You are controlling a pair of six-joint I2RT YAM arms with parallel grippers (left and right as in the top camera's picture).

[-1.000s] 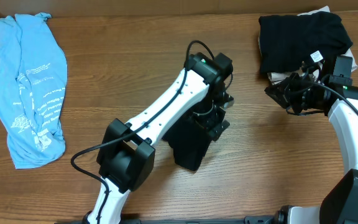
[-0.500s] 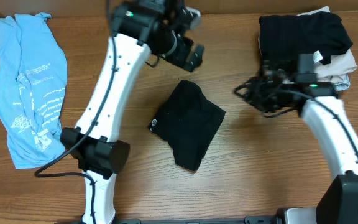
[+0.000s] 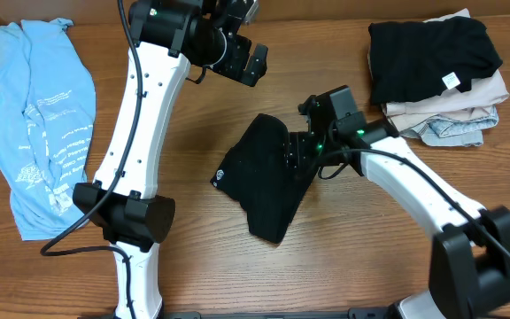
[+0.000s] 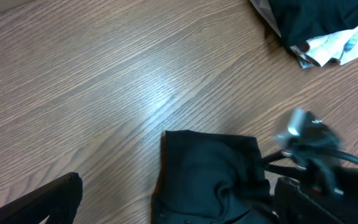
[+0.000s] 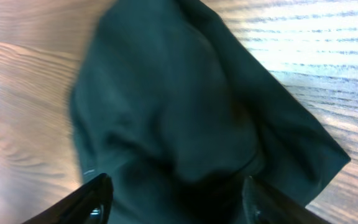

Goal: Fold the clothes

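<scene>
Right gripper (image 3: 293, 152) hangs low over the folded black T-shirt (image 3: 268, 186), at the edge of the cloth nearest its own arm. On my right wrist feed its two fingers (image 5: 97, 198) stand spread wide, one at each lower corner. The dark cloth fills the space beneath and between them, and I see nothing pinched. Whether the tips touch the fabric I cannot tell. The shirt lies as a compact, slightly rumpled bundle on the wooden table (image 3: 370, 266). A small white logo (image 3: 220, 175) shows at the corner farthest from this gripper. Behind the gripper, toward the table's far right corner, sits a stack of folded clothes (image 3: 432, 58). It has a black piece on top with a beige one and a pale patterned one under it, well apart from the fingers.

Left gripper (image 3: 248, 60) is held up above the table, beyond the black shirt, jaws spread with nothing in them. Its wrist feed looks down on the shirt and the blurred right arm. Far out to that gripper's left, the light blue tee (image 3: 41, 133) with white print lies unfolded, bunched lengthwise near the table's edge.
</scene>
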